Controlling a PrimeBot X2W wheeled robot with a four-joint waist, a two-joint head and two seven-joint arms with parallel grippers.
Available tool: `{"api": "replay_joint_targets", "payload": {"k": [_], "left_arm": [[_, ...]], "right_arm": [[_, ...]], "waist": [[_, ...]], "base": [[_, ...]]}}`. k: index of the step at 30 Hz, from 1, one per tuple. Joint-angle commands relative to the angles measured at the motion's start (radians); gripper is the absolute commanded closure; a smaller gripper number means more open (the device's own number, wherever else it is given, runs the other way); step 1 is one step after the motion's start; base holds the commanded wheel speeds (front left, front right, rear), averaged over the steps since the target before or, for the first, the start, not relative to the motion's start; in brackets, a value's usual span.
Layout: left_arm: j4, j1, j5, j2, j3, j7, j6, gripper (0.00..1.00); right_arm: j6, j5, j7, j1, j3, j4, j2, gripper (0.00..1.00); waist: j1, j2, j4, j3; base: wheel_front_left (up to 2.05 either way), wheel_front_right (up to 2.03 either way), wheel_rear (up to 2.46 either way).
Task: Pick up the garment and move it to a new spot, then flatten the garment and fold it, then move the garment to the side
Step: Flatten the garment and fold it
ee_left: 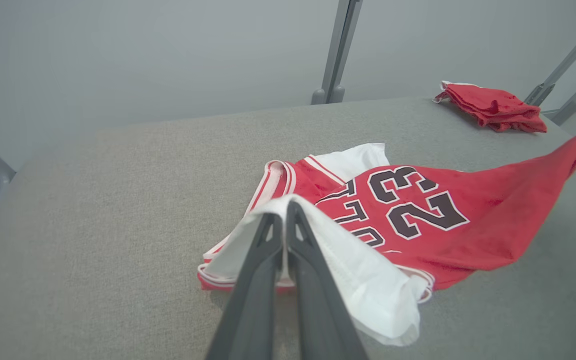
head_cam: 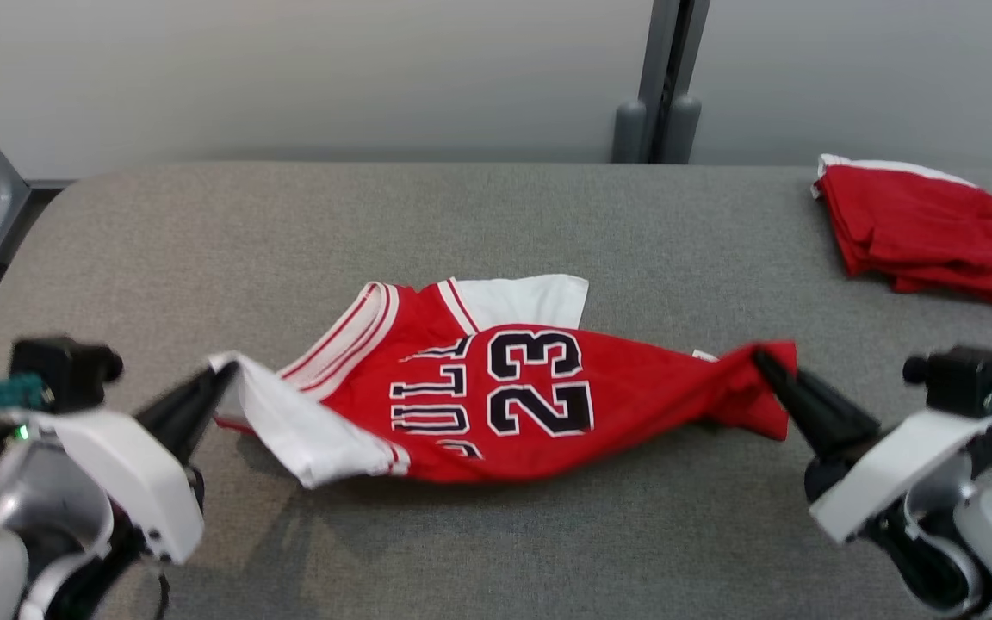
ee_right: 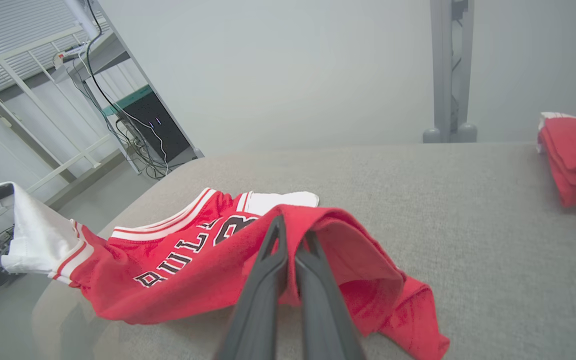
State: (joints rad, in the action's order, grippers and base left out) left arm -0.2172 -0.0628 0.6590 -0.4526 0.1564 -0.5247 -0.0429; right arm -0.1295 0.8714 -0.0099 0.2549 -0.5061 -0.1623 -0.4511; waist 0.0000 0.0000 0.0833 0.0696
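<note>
Where cloth is held: left gripper (head_cam: 222, 372) clamped on white edge of jersey (head_cam: 634, 396), lower left; right gripper (head_cam: 763, 360) clamped on its red end, lower right.
Room: bare table (head_cam: 375, 224) above and below the jersey; far edge across upper frame, left corner rounded.
Neighbour: red pile (head_cam: 926, 228), upper right, well apart.
Jersey: mid-frame, stretched between grippers, ends lifted, middle resting on table, twisted; "23" sideways.

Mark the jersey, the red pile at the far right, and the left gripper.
jersey (head_cam: 539, 383), head view, on the number 23.
red pile (head_cam: 926, 228), head view, on its top layer.
left gripper (ee_left: 284, 214), left wrist view, between the fingertips, shut on the jersey's white cloth.
</note>
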Motion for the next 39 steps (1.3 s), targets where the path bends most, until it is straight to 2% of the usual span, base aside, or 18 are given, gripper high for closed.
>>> {"api": "replay_joint_targets", "payload": {"k": [1, 9, 14, 21, 26, 31, 39], "left_arm": [[0.028, -0.093, -0.002, -0.009, -0.008, 0.002, -0.017, 1.0], [0.295, -0.6, -0.069, -0.083, 0.023, 0.021, -0.073, 1.0], [0.461, -0.9, -0.081, -0.077, 0.091, 0.063, -0.088, 1.0], [0.637, -1.245, -0.085, -0.066, 0.189, 0.16, -0.088, 1.0], [0.76, -1.446, -0.086, -0.078, 0.252, 0.259, -0.088, 1.0], [0.879, -1.613, -0.1, -0.069, 0.255, 0.394, -0.088, 1.0], [1.027, -1.763, -0.116, -0.035, 0.248, 0.535, -0.088, 1.0]], "right_arm": [[-0.002, 0.011, -0.012, 0.068, 0.012, 0.006, 0.0, 1.0], [-0.002, 0.058, -0.02, 0.447, -0.001, -0.051, -0.017, 1.0], [-0.002, 0.076, -0.036, 0.706, -0.042, -0.145, -0.01, 1.0], [-0.002, 0.089, -0.078, 1.032, -0.087, -0.265, -0.007, 1.0], [-0.002, 0.087, -0.137, 1.229, -0.103, -0.345, 0.008, 1.0], [-0.002, 0.066, -0.22, 1.402, -0.092, -0.436, 0.031, 1.0], [-0.002, 0.003, -0.257, 1.536, -0.014, -0.524, 0.08, 1.0]], "waist": [[0.0, 0.0, -0.016, 0.087], [0.0, 0.0, -0.039, 0.332], [0.0, 0.0, -0.048, 0.45], [0.0, 0.0, -0.042, 0.557], [0.0, 0.0, -0.047, 0.61], [0.0, 0.0, -0.046, 0.64], [0.0, 0.0, -0.041, 0.645]], "base": [[0.0, 0.0, 0.0], [0.0, 0.0, 0.0], [0.0, 0.0, 0.0], [0.0, 0.0, 0.0], [0.0, 0.0, 0.0], [0.0, 0.0, 0.0], [0.0, 0.0, 0.0]]}}
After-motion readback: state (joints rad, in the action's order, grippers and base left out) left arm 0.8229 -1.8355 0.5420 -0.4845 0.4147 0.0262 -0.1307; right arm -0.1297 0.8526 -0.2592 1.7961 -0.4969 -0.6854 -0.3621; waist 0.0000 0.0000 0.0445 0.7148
